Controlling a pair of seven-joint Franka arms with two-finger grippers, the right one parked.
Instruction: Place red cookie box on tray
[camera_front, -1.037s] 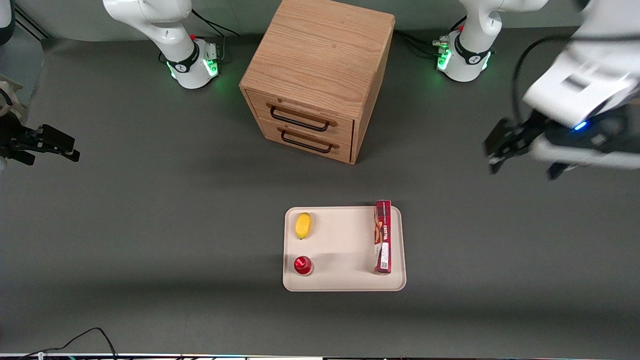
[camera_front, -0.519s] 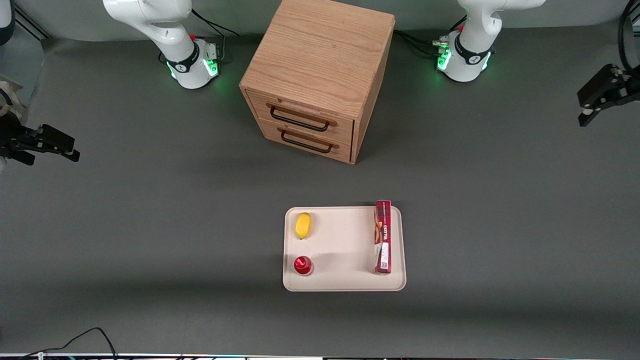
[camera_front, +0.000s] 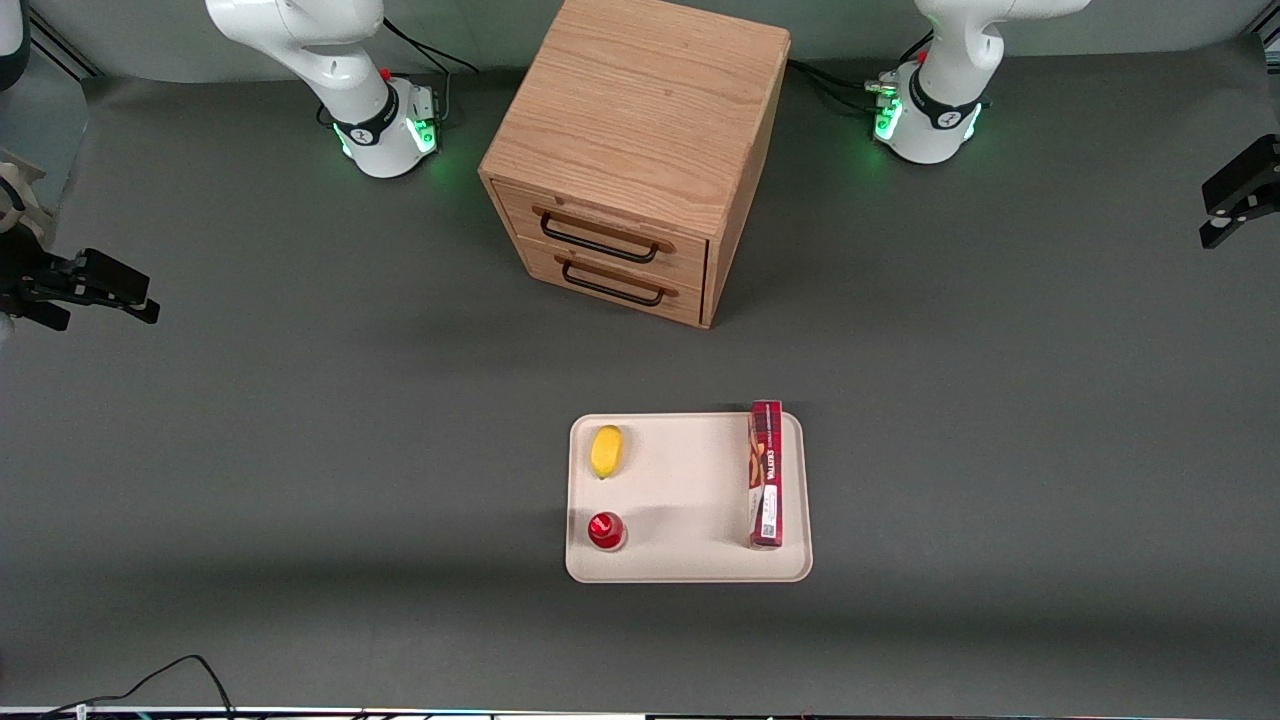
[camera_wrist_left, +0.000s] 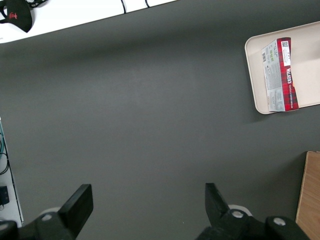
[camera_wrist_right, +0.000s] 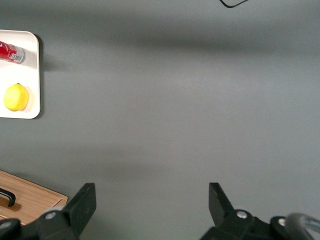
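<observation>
The red cookie box stands on its narrow side on the cream tray, along the tray's edge toward the working arm's end. It also shows in the left wrist view, on the tray. My left gripper is high above the bare table at the working arm's end, far from the tray. In the left wrist view the gripper is open and empty, with only grey table between the fingers.
A yellow lemon and a small red-capped item lie on the tray toward the parked arm's end. A wooden two-drawer cabinet stands farther from the camera than the tray. A cable lies near the front edge.
My left gripper has pulled back toward the working arm's end of the table and risen, away from the tray. The box, lemon and red-capped item have not moved.
</observation>
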